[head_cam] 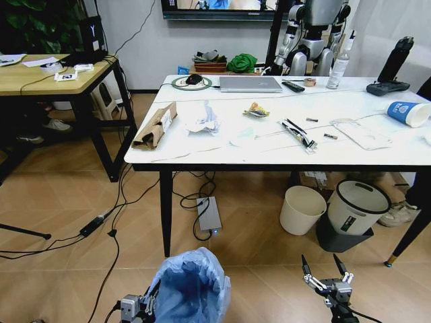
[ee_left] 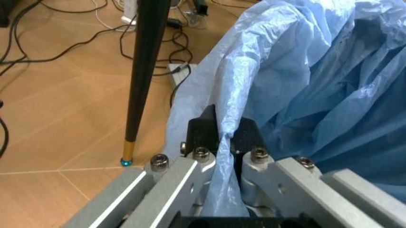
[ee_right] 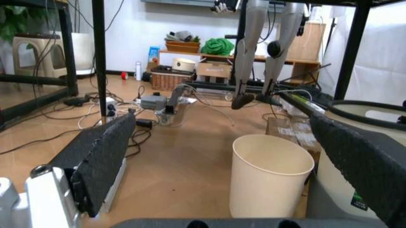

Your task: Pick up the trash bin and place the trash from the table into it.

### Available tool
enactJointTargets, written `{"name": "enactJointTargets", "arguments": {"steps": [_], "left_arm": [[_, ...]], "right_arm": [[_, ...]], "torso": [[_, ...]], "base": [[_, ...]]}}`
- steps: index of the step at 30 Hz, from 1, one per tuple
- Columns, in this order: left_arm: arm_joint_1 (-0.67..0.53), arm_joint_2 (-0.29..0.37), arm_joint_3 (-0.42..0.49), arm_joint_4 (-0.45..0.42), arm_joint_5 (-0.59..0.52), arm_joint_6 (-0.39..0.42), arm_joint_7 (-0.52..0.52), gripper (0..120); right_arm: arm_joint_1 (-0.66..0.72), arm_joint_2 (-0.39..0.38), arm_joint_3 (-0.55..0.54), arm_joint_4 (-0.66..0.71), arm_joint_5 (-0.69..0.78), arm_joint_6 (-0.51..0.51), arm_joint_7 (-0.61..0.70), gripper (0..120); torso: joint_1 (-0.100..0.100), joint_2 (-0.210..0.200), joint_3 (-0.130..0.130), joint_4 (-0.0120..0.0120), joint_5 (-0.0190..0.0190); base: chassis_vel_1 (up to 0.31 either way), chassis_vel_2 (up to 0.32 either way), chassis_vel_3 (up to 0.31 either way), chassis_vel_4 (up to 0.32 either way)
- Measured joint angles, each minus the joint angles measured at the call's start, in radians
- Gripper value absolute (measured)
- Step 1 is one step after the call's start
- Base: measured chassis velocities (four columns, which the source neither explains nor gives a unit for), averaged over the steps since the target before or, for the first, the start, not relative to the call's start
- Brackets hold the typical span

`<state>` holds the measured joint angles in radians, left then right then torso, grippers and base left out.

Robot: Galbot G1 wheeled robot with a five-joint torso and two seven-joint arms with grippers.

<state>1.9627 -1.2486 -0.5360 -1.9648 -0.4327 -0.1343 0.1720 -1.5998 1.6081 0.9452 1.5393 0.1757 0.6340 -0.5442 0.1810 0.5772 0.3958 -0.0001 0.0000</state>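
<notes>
a robotics lab or office is suggested by a humanoid robot (head_cam: 315, 33), laptop (head_cam: 250, 83), wall screen (head_cam: 219, 8) and floor cables (head_cam: 101, 225)

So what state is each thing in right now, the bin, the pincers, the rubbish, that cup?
Bin: bag rim gripped, low in front of the table.
Left pincer: shut on the bag.
Right pincer: open, holding nothing.
Trash: lying on the table.
Blue cup: tipped on its side.
Cream bucket: upright, under the table.

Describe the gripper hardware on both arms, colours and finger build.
Left gripper: bare silver metal linkage bars with hex bolts at the joints, ending in black fingertip blocks. Right gripper: silver-grey body with two slim dark fingers; up close the pads are long, black and finely cross-hatched, mounted on a white bracket.
</notes>
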Motion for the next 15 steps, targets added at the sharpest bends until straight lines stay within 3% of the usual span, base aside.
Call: {"name": "enactJointTargets", "arguments": {"steps": [15], "left_arm": [[0.006,-0.014,-0.004,0.001,0.008,-0.002,0.004,0]], "right_arm": [[0.004,0.0,-0.004,-0.014,-0.002,0.003,-0.002,100]], "torso": [[0.026,0.064,0.038,0.0,0.0]], "base": [[0.0,0.0,0.0,0.0]]}}
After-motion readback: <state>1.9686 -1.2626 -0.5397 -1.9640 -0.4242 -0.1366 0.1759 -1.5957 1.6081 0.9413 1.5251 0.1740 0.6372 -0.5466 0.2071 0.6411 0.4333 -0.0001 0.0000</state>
